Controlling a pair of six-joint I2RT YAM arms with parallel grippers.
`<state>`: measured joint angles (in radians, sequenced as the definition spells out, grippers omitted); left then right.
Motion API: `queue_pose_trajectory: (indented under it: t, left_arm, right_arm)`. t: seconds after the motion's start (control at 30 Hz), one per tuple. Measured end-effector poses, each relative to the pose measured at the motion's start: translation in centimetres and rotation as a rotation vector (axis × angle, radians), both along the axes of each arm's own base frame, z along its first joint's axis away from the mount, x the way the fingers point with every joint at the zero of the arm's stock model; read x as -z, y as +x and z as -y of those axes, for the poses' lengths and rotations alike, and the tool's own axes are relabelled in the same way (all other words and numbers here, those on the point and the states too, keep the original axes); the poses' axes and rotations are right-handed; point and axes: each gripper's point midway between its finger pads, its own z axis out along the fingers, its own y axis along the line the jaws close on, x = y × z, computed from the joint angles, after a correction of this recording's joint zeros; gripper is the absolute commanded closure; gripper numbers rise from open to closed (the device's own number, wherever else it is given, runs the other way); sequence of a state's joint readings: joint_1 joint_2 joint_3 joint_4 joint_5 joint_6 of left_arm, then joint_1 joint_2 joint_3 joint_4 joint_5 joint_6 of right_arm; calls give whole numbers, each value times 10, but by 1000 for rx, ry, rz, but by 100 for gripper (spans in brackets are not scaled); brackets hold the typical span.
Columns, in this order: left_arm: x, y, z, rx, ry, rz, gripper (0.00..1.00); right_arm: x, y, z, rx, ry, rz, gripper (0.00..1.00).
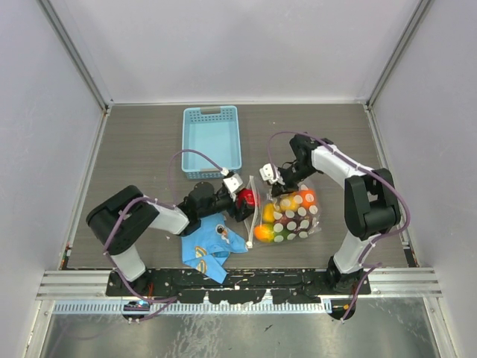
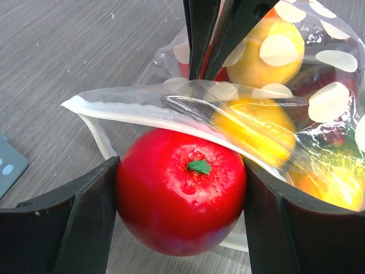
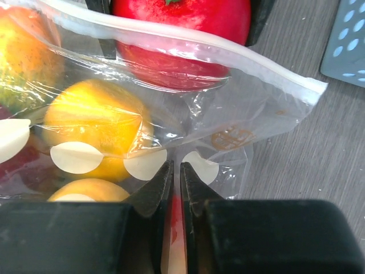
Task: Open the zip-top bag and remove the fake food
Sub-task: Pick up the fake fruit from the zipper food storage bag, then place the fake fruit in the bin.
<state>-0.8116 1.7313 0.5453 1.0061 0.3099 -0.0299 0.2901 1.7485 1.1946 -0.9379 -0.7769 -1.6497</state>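
The zip-top bag (image 1: 292,216), clear with white dots, lies right of centre with its white zip strip (image 2: 128,116) open toward my left arm. Yellow, orange and green fake food (image 1: 287,214) fills it. My left gripper (image 1: 243,200) is shut on a glossy red fruit (image 2: 182,194) at the bag's mouth, and its fingers (image 2: 85,205) press both sides of the fruit. My right gripper (image 3: 175,168) is shut on a fold of the bag's film (image 3: 245,108) above a yellow fruit (image 3: 91,125). In the right wrist view the red fruit (image 3: 182,17) sits just beyond the zip strip.
A light blue slotted basket (image 1: 212,140) stands behind and to the left of the bag, at the table's back. A blue cartoon-print cloth (image 1: 212,245) lies under my left arm near the front edge. Grey walls close in the table on three sides.
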Motion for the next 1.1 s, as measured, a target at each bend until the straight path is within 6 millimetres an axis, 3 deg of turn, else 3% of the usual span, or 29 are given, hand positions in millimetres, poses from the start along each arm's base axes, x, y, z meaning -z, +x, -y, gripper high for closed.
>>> queue_pose_trajectory:
  t: [0.2, 0.33, 0.43, 0.63, 0.87, 1.1]
  left_arm:
    - [-3, -10, -9, -10, 33, -81, 71]
    - [-9, -16, -19, -34, 50, -166, 73]
    - [-19, -14, -23, -65, 62, -229, 80]
    - [-45, 2, -33, -164, 67, -359, 85]
    - [-69, 21, -61, -280, 12, -500, 91]
    - [-105, 52, -79, -362, -70, -551, 92]
  right_arm:
    - [-22, 2, 0, 33, 61, 21, 59]
    - [-44, 2, 3, 62, 116, 54, 52]
    - [-59, 1, 5, 77, 159, 71, 49]
    - [-72, -9, 7, 93, 225, 25, 45]
    - [-96, -17, 4, 117, 306, -44, 42]
    - [-115, -28, 4, 193, 324, -129, 41]
